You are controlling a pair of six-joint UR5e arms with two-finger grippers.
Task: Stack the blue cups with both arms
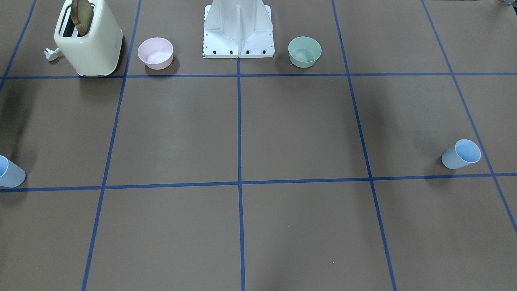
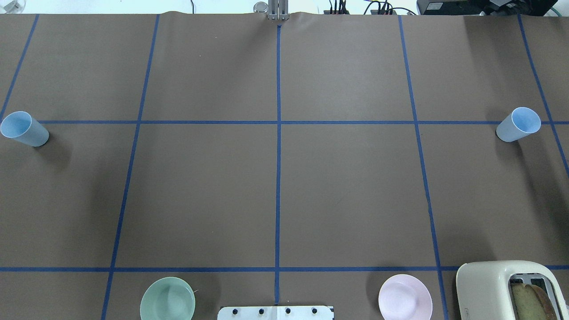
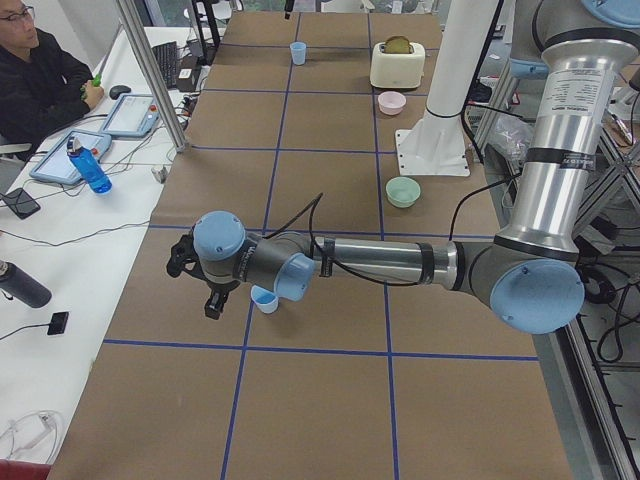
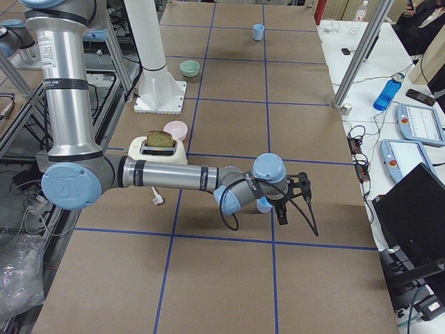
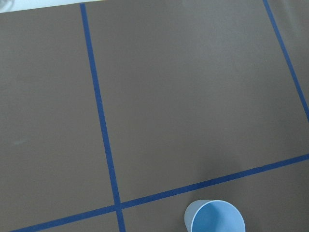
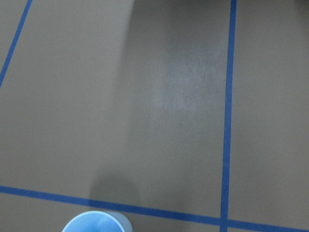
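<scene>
The left gripper [image 3: 201, 281] is wide open; nothing is visibly held. The left arm [image 3: 380, 262] rises upright at the robot's side, then stretches its forearm low and level toward the worktop's [image 2: 284, 195] left edge. The left blue cup [image 2: 24, 129] stands upright near that edge, just beside the gripper on its robot side, and sits at the bottom edge of the wrist view.

The right gripper [image 4: 288, 199] is wide open too, and we see nothing held. The right arm [image 4: 174, 174] mirrors the pose, with its forearm reaching low toward the right edge. The right blue cup [image 2: 518, 124] stands upright near that edge, partly hidden behind the wrist, just beside the gripper.
</scene>
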